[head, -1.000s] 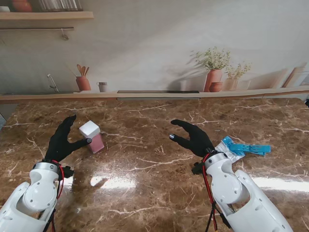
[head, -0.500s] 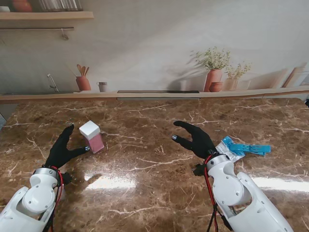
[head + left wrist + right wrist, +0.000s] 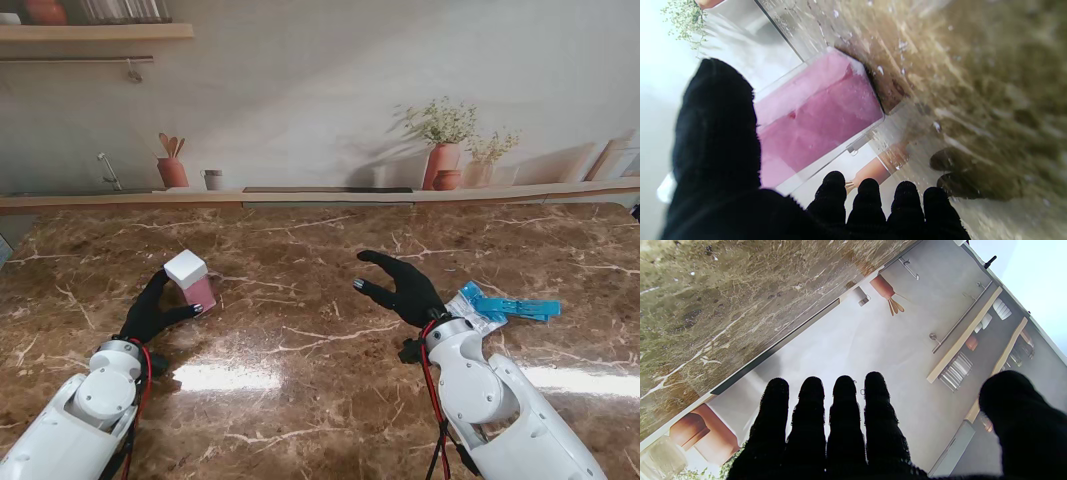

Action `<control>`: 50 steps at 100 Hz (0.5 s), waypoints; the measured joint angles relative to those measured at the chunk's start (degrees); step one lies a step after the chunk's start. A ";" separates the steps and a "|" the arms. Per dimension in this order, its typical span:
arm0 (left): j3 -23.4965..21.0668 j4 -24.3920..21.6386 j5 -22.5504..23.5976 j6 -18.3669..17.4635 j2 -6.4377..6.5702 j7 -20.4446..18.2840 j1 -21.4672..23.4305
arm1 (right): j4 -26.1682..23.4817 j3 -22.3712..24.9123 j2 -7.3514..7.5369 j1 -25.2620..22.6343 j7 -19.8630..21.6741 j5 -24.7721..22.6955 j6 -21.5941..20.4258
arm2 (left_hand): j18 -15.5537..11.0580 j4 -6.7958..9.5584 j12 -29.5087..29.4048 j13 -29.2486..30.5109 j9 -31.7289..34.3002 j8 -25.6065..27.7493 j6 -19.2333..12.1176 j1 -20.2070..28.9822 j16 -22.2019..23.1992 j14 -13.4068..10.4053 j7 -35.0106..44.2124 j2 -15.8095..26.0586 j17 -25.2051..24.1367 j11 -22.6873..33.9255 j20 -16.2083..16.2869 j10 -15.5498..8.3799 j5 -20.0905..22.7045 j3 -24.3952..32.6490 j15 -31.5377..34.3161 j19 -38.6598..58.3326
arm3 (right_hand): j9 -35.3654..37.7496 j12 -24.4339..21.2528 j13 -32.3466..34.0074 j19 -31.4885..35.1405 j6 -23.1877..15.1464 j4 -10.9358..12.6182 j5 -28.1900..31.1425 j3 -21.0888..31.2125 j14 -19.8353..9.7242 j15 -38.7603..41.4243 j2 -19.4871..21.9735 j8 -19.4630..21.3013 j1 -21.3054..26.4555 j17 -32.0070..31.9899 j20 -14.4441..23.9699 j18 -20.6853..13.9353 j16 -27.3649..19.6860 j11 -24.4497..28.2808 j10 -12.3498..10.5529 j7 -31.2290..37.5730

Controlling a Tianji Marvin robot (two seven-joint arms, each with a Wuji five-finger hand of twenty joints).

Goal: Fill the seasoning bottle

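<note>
A: From the stand? 
B: The left hand [image 3: 155, 310] is spread around the bottle [image 3: 192, 283], thumb on one side, fingers on the other; I can't tell whether they touch. The right hand [image 3: 400, 288] is spread and empty, with the blue sachet [image 3: 505, 306] just behind it.

A: Left wrist? 
B: Pink bottle [image 3: 813, 116] between thumb and fingers [image 3: 870, 200], glass blurred.

A: Right wrist? 
B: Fingers [image 3: 826, 420] apart, tabletop and wall beyond.

A: Risk? 
B: Closing off-centre could tip the tall bottle.

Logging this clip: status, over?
Left hand open, closing around seasoning bottle, not gripped. Right hand open, empty. Blue refill pouch beside it. Nothing blocking.
</note>
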 measured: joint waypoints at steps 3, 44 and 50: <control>0.51 0.87 -0.18 -0.04 -0.11 0.18 -0.66 | 0.00 0.00 0.00 0.01 0.05 -0.02 0.03 | -1.18 0.00 0.01 0.00 0.00 0.06 -0.50 0.00 0.00 -0.04 0.51 -0.02 -0.27 0.00 -0.04 -0.01 0.00 0.00 0.00 -0.98 | 0.00 0.01 0.00 0.00 0.00 0.00 0.00 0.00 0.00 0.00 0.00 0.00 0.00 0.00 0.00 0.00 0.00 0.00 0.00 0.00; 5.69 9.97 -7.21 -3.51 -2.21 2.18 -8.14 | -0.05 -0.11 0.19 0.23 1.08 -0.35 1.17 | -3.58 0.00 3.03 0.00 0.01 13.54 -7.37 0.09 1.77 -1.43 7.91 -1.32 -3.50 -0.01 -0.24 -0.02 0.01 0.01 0.00 -5.16 | 0.07 0.61 0.00 0.00 0.00 0.00 0.00 0.00 0.00 0.00 0.00 0.01 0.15 0.00 0.03 0.00 0.01 0.00 -0.01 0.00; 6.25 10.72 -7.28 -3.49 -2.46 2.19 -8.82 | -0.05 -0.11 0.20 0.27 1.11 -0.35 1.47 | -3.94 0.00 3.10 0.00 0.01 14.19 -8.07 1.38 2.03 -1.43 10.78 -1.32 -3.57 -0.01 -1.13 -0.02 0.03 0.01 -0.01 -7.05 | 0.10 0.63 0.00 0.01 0.00 0.11 0.00 0.27 0.00 0.00 -0.04 0.01 0.67 0.00 0.03 0.00 0.01 0.00 -0.02 0.00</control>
